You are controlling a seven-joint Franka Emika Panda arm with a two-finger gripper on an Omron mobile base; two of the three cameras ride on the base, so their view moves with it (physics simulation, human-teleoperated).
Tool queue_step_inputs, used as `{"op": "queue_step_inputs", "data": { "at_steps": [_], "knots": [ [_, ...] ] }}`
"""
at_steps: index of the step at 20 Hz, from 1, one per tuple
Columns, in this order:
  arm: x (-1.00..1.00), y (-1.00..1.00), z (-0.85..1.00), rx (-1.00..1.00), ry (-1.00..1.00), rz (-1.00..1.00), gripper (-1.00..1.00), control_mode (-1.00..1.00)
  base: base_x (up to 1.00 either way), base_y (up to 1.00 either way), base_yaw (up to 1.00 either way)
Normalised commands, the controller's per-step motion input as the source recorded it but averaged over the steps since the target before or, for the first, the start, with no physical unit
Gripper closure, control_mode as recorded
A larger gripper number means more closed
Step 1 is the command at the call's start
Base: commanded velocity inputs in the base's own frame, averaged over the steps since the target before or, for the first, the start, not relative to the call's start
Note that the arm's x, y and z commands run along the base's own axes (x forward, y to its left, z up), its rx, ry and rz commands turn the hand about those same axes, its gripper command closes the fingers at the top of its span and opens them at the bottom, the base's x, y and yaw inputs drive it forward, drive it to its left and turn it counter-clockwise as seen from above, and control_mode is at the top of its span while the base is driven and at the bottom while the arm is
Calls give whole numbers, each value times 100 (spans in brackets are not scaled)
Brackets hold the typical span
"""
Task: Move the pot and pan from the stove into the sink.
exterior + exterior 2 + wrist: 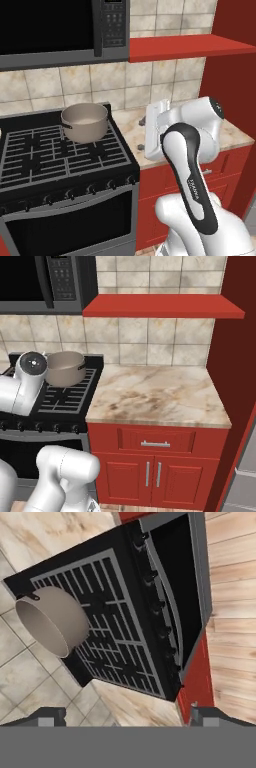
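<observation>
White arm links (192, 165) fill the near ground at about 5 o'clock of the left base view, folded above the marbled worktop (165, 391). On the hand view the pincer (127, 717) shows its two dark fingertips (47, 716) at the bottom edge, standing far apart with nothing between them; its jaws are wide.

Just beyond the arm, at about 9 o'clock of the left base view, sits the stove (65, 155), a black range with cast grates, a row of front knobs and an oven door below. Red cabinet doors (155, 471) and a drawer with a metal pull sit under the worktop, beside the range.

Farther back, on the rear right burner of the stove, stands the pot (85, 121), beige, deep and round, with dark side handles, upright and apart from the pincer. In the hand view it lies at about 9 o'clock.

Behind it rises a tiled wall (150, 336). A dark microwave (60, 30) hangs above the range at 11 o'clock of the left base view, and a red shelf (160, 306) runs along the wall over the worktop.
</observation>
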Motion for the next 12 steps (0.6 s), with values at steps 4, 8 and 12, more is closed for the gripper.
{"op": "queue_step_inputs", "data": {
  "at_steps": [4, 8, 12],
  "knots": [
    [54, 13, -4, 0, 0, 7, -100, -100, 0, 0, 0],
    [54, 3, 0, 0, 0, 10, -100, -100, 0, 0, 0],
    [55, 3, 0, 0, 0, 9, -100, -100, 0, 0, 0]
  ]
}}
